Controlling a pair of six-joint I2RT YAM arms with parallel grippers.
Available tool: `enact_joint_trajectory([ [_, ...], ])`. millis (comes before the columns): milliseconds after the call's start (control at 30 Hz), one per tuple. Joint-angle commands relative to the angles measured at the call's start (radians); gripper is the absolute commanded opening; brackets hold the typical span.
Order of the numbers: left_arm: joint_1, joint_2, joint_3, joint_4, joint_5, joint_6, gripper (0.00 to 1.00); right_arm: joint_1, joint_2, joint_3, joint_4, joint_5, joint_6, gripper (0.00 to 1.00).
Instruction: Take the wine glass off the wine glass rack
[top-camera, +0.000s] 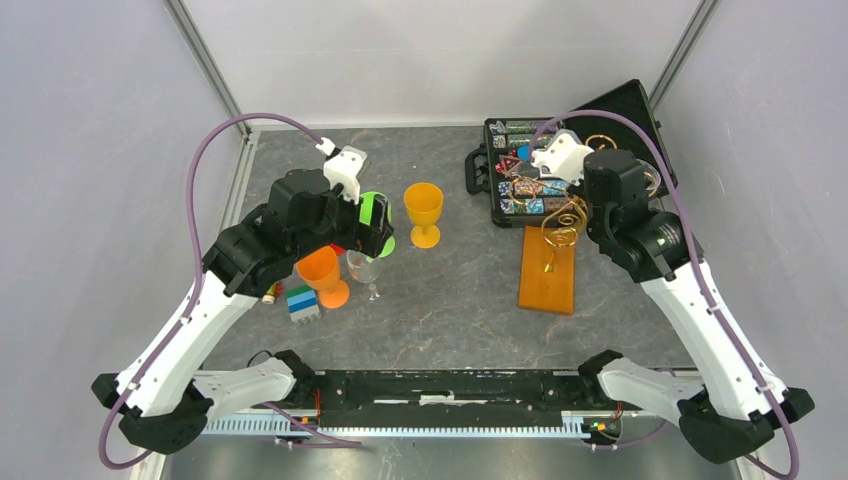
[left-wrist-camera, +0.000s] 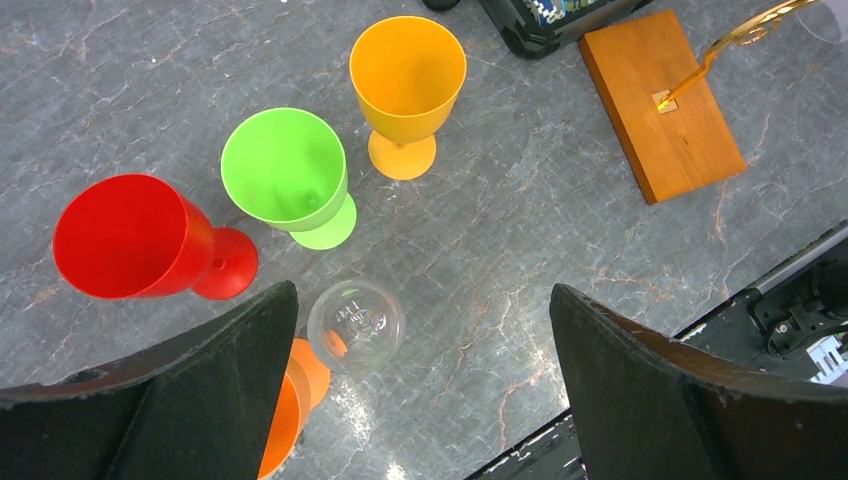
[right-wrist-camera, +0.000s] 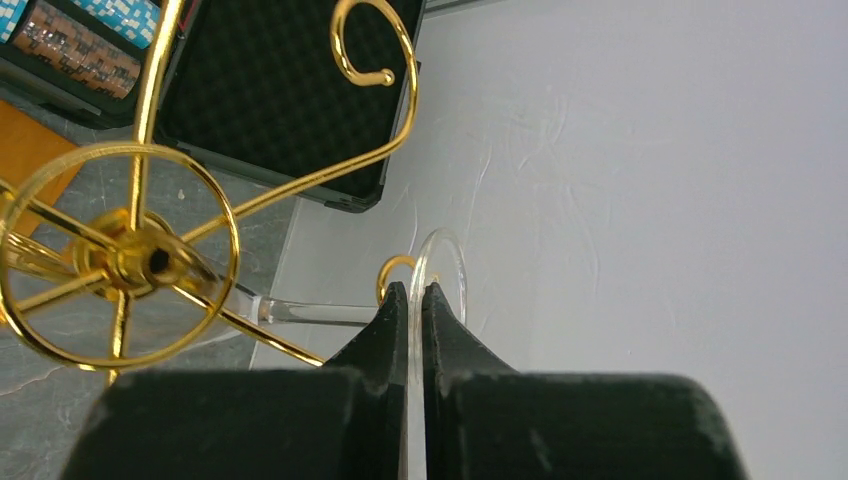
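Observation:
The wine glass rack is a gold wire stand (right-wrist-camera: 150, 262) with curled arms, on an orange-brown wooden base (top-camera: 548, 268) at the table's right. A clear wine glass (right-wrist-camera: 447, 262) hangs sideways in one arm, its stem (right-wrist-camera: 320, 312) running left toward the rack's hub. My right gripper (right-wrist-camera: 416, 290) is shut on the thin round foot of this glass, one finger on each face. My left gripper (left-wrist-camera: 422, 300) hangs wide open above the left of the table, holding nothing. A second clear glass (left-wrist-camera: 356, 325) stands upright on the table just inside its left finger (left-wrist-camera: 200, 390).
Yellow (left-wrist-camera: 407, 75), green (left-wrist-camera: 285, 165), red (left-wrist-camera: 130, 235) and orange (left-wrist-camera: 290, 400) plastic goblets stand under the left arm. An open black case (top-camera: 560, 150) of poker chips lies behind the rack. A blue, green and white block stack (top-camera: 302, 303) sits at the near left.

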Motion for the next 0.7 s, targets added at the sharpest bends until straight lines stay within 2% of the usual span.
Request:
enact_joint_trajectory([
  [0,-0.003,-0.003,-0.003,0.053,0.007,0.011,1.0,0.006,0.029,0.029,0.107,-0.028,0.017,0.0],
  [400,-0.003,-0.032,-0.031,0.109,-0.028,-0.022,1.0,0.006,0.098,0.012,0.35,0.097,-0.062,0.0],
  [667,-0.003,-0.057,-0.039,0.129,-0.051,-0.044,1.0,0.004,0.126,-0.073,0.61,0.289,-0.232,0.0],
])
